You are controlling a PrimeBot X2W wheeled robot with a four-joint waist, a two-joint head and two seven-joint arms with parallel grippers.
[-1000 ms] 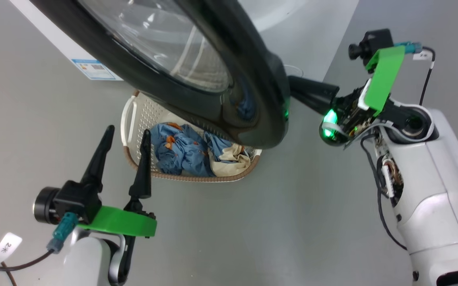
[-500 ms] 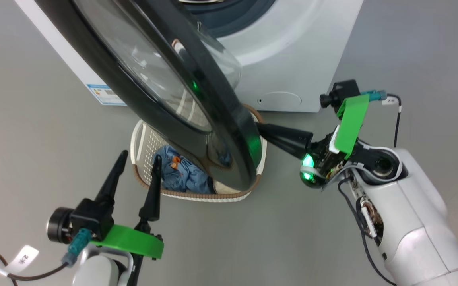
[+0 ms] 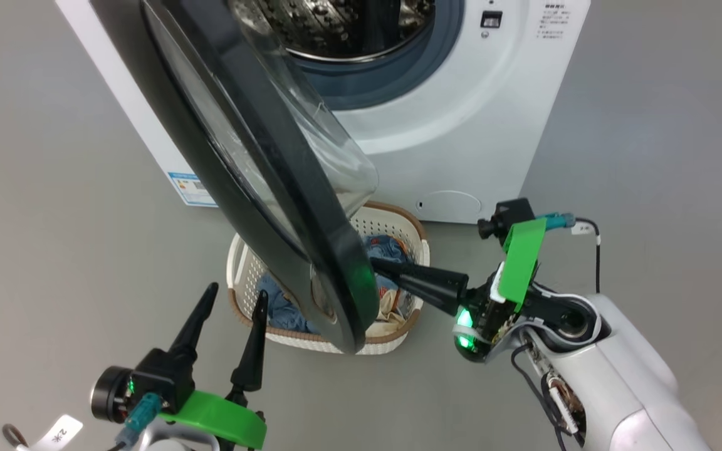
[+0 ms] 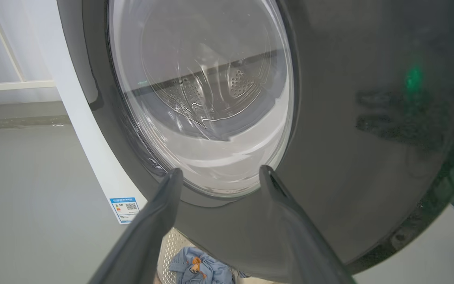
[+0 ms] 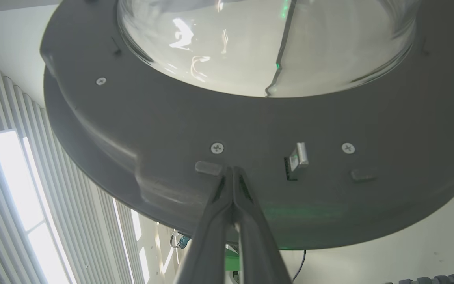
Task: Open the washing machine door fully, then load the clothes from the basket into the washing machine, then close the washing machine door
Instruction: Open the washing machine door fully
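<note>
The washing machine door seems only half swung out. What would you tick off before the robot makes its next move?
1. Door fully open: not ok. The washing machine door stands partway, hanging over the basket.
2. Pushing contact: ok. The right gripper, shut, has its tips at the door's inner face, near the rim.
3. Spare gripper free: ok. The left gripper is open and holds nothing, on the door's outer side.
4. Clothes reachable: not ok. The clothes lie in the basket, partly hidden under the door.
5. Drum empty: cannot tell. The drum is cut off by the head view's top edge.
</note>
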